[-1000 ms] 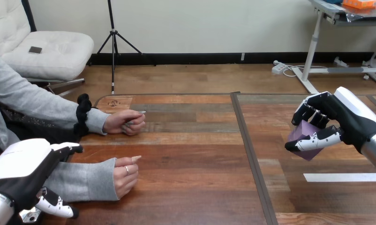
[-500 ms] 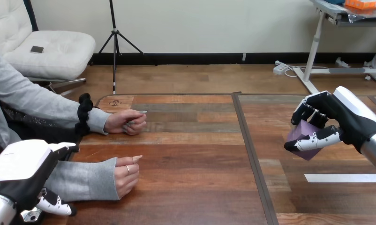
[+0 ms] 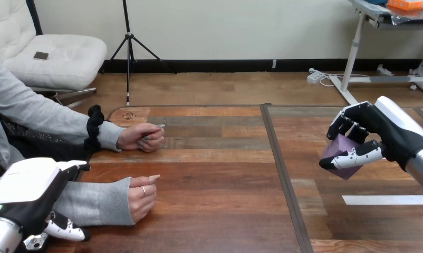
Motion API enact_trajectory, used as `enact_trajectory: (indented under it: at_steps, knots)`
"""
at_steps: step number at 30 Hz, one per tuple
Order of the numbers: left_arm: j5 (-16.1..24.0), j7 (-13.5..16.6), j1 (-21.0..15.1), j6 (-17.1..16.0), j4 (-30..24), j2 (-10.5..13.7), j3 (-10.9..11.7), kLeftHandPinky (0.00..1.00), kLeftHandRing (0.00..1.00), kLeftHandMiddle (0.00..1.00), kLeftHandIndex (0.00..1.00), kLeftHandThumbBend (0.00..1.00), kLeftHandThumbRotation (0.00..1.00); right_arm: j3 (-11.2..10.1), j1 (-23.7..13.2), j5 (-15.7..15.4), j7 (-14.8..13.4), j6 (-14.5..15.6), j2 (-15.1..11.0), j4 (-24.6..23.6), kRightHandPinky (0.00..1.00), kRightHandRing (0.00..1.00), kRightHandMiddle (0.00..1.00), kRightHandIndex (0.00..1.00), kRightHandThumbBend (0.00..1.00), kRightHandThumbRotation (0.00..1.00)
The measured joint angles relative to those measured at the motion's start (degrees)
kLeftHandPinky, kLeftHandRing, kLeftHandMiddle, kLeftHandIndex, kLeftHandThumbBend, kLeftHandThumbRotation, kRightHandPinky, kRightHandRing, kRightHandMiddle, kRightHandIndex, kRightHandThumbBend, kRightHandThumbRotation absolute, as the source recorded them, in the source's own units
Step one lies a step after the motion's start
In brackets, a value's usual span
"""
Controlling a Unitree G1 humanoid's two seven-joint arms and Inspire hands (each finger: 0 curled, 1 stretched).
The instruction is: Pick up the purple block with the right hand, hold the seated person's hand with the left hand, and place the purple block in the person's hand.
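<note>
While right hand (image 3: 396,134) fingers (image 3: 349,125) clasp purple block (image 3: 337,149) at view's right, bare table (image 3: 225,176) leftward

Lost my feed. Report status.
Right hand shut on purple block. Left hand beside person's sleeve, not on person's nearer hand. That hand curled. Nothing between.

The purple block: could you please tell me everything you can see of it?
The purple block is a small, matte, solid-looking piece with flat faces and sharp edges, tilted so that one corner points down. It sits in the right hand over the table's right side, apparently lifted off the wood. The fingers curl over its top and the thumb crosses its front, hiding its middle. Nothing else touches it.
</note>
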Motion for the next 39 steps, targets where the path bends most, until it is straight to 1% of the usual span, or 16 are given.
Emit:
enact_trajectory:
  at_steps: [7, 17, 25, 31, 39]
  knots:
    - [0.90, 0.30, -1.15, -0.15, 1.28, 0.62, -1.34, 0.78, 0.82, 0.84, 0.83, 1.00, 0.26, -0.02, 0.00, 0.00, 0.00, -0.01, 0.00, -0.04, 0.37, 0.39, 0.42, 0.43, 0.83, 0.00]
    - [1.24, 0.40, -3.60, -0.34, 3.77, 1.16, -3.38, 0.79, 0.83, 0.85, 0.83, 1.00, 0.26, -0.02, 0.00, 0.00, 0.00, -0.17, 0.00, -0.03, 0.37, 0.39, 0.43, 0.43, 0.83, 0.00]
    - [2.49, 0.40, -5.85, -0.41, 5.77, 1.76, -5.46, 0.79, 0.82, 0.85, 0.82, 1.00, 0.27, -0.02, 0.00, 0.00, 0.01, -0.17, 0.00, -0.03, 0.36, 0.39, 0.42, 0.43, 0.83, 0.00]
    - [2.49, 0.40, -7.30, -1.23, 7.39, 2.03, -6.48, 0.77, 0.81, 0.83, 0.81, 1.00, 0.26, -0.02, 0.00, 0.00, 0.02, -0.18, 0.00, -0.03, 0.36, 0.39, 0.42, 0.43, 0.83, 0.00]
    - [2.48, 0.36, -9.24, -2.54, 9.56, 2.31, -8.03, 0.76, 0.79, 0.80, 0.79, 1.00, 0.20, -0.02, 0.00, 0.09, 0.25, -0.25, 0.00, -0.02, 0.37, 0.39, 0.43, 0.43, 0.83, 0.00]
